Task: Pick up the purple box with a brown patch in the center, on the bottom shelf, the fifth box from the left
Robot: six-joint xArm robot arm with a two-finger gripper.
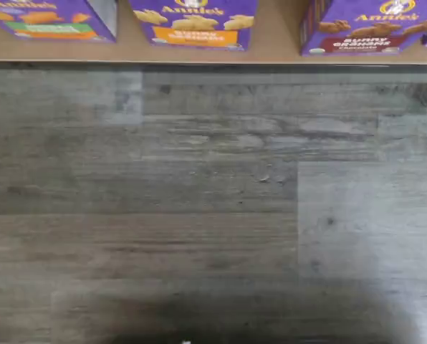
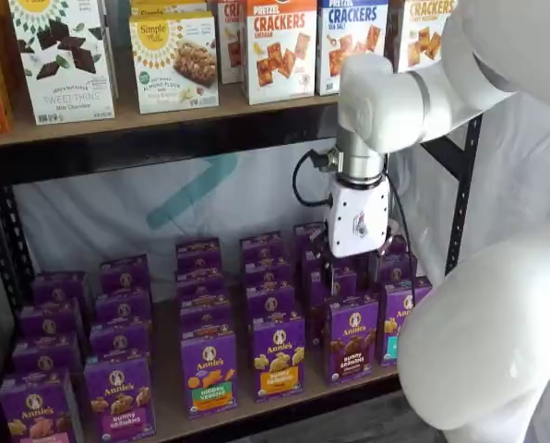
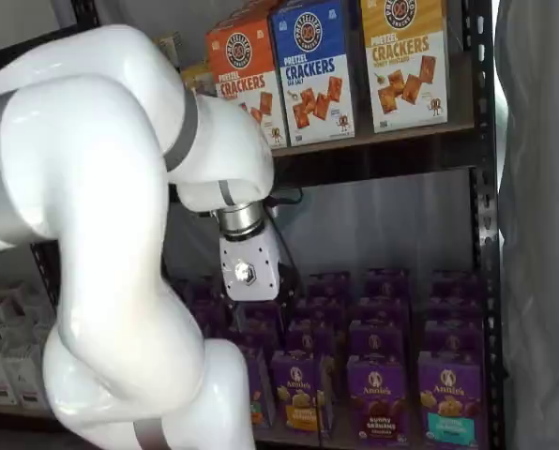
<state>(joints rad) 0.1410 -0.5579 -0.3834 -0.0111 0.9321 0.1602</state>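
Note:
The purple box [image 2: 352, 338] with dark brown bunny crackers stands upright in the front row of the bottom shelf [image 2: 257, 411]. It also shows in a shelf view [image 3: 378, 394] and in the wrist view [image 1: 371, 32] at the edge of the tan shelf board [image 1: 274, 46]. My gripper [image 2: 356, 266] hangs above and in front of this box, over the floor. Its white body also shows in a shelf view [image 3: 253, 298]. The black fingers blend into the dark boxes, so no gap can be made out. Nothing is in the gripper.
A yellow-band purple box [image 2: 278, 356] stands left of the target and a teal-band one [image 2: 400, 318] to its right. More purple boxes fill the rows behind. The upper shelf [image 2: 164, 115] holds cracker cartons. Black uprights [image 3: 486, 234] frame the rack. The wrist view mostly shows grey wood floor [image 1: 213, 215].

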